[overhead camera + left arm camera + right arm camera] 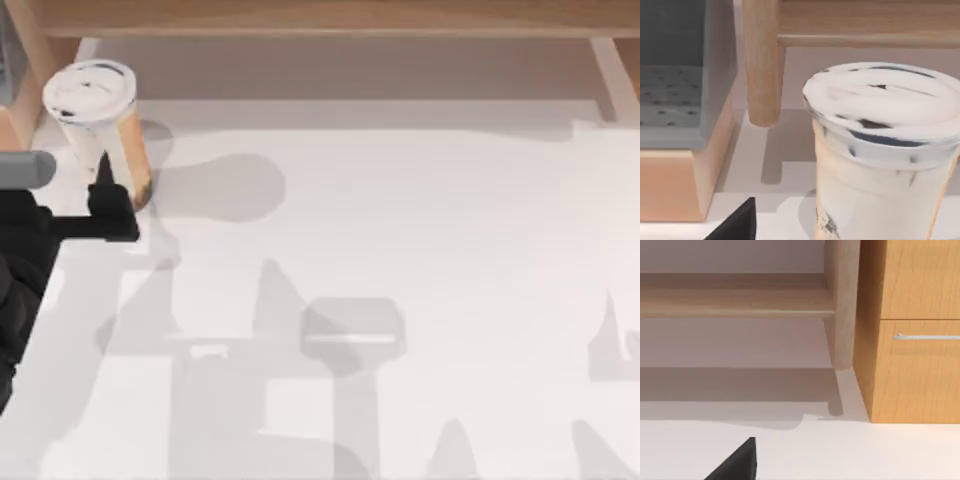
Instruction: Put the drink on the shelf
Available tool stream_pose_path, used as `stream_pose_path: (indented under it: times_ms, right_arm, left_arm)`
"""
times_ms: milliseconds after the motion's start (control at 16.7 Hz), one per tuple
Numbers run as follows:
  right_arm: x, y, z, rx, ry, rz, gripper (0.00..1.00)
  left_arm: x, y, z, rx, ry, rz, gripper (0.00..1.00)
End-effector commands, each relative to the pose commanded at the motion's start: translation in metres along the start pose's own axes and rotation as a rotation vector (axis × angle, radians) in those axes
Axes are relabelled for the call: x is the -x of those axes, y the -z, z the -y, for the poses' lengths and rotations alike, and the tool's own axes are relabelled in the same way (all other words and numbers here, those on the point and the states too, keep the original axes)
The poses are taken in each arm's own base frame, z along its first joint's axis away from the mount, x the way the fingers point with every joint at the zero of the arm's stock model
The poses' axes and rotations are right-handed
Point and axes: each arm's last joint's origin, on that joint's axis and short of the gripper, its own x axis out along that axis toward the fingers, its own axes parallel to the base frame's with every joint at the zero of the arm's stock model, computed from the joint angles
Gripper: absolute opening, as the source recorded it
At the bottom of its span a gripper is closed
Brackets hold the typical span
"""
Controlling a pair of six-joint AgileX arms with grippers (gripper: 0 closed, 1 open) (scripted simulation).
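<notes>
Here, the drink (98, 125) is seen upright on the tabletop (400, 250) at about ten o'clock, just before the shelf (330, 15). The left claw (105, 195) is placed at its side, one finger clear of the cup; how wide it is parted cannot be told.

shelf (735, 302), wooden cabinet (915, 325), perhaps fingertip (737, 462)

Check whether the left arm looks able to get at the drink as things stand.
Probably yes: the left gripper sits right beside the drink near the shelf at the table's left, nothing between them.
</notes>
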Motion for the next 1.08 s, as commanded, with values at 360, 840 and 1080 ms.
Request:
stream_pose_path:
  times_ms: [360,840,1080]
  right_arm:
    - [0.0,0.0,0.0,0.0,0.0,0.0,1.0]
    - [0.0,0.0,0.0,0.0,0.0,0.0,1.0]
    - [0.0,0.0,0.0,0.0,0.0,0.0,1.0]
  left_arm:
    - [-0.023,0.041,0.01,-0.005,-0.001,-0.006,1.0]
    - [-0.025,0.045,0.01,-0.005,-0.005,-0.005,1.0]
    - [-0.051,0.046,0.012,-0.005,-0.001,-0.002,1.0]
